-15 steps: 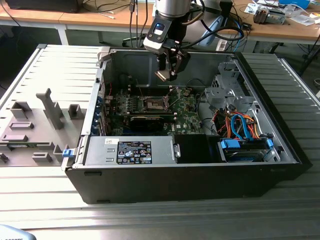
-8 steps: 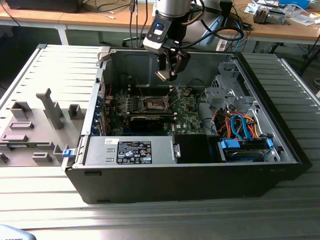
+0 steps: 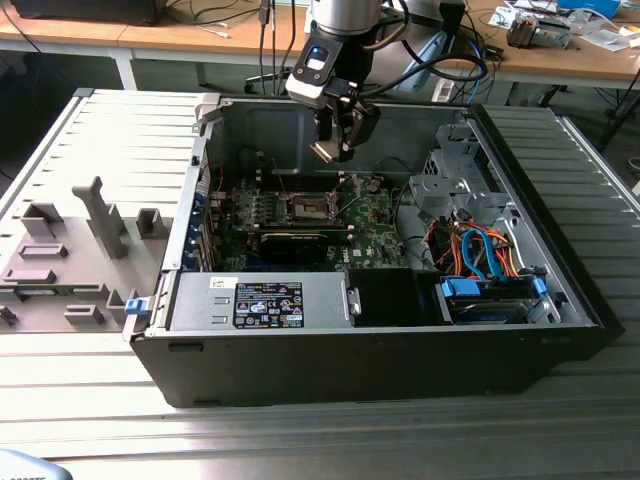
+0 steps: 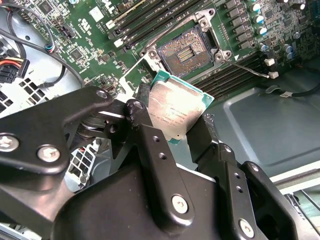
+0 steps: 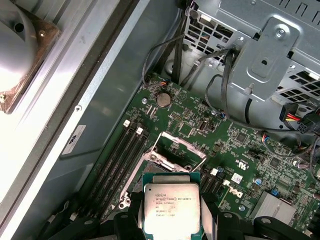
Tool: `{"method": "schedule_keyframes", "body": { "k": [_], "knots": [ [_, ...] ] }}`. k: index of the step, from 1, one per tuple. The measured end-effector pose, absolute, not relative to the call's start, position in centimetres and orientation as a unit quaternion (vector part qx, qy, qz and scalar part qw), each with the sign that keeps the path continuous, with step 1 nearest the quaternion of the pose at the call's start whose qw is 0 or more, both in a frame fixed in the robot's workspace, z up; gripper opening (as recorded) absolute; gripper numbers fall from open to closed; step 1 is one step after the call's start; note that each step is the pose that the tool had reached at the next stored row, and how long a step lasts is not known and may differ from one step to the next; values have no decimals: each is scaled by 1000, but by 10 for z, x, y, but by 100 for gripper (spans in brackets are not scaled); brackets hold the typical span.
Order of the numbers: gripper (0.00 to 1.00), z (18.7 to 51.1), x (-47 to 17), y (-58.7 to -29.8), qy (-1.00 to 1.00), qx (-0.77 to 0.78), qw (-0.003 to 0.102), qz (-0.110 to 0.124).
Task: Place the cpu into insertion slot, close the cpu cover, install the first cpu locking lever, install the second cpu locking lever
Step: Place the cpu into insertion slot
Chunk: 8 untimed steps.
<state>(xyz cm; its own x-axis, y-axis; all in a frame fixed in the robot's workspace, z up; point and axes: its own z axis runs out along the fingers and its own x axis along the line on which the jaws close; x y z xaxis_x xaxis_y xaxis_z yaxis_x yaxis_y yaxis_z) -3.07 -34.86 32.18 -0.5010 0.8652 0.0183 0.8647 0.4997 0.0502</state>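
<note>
Above insertion slot (image 4: 187,50), end effector (image 3: 337,142) clamps cpu (image 5: 171,205).

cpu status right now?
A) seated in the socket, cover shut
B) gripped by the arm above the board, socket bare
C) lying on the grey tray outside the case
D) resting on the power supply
B: in the second wrist view the gripper is clamped on the edges of the cpu, and the insertion slot beyond it lies uncovered with its contacts bare.
</note>
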Motion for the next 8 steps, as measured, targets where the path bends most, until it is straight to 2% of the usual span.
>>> {"method": "schedule_keyframes", "body": {
  "k": [8],
  "knots": [
    [55, 322, -31, -349, 865, 502, 5, 26]
  ]
}}
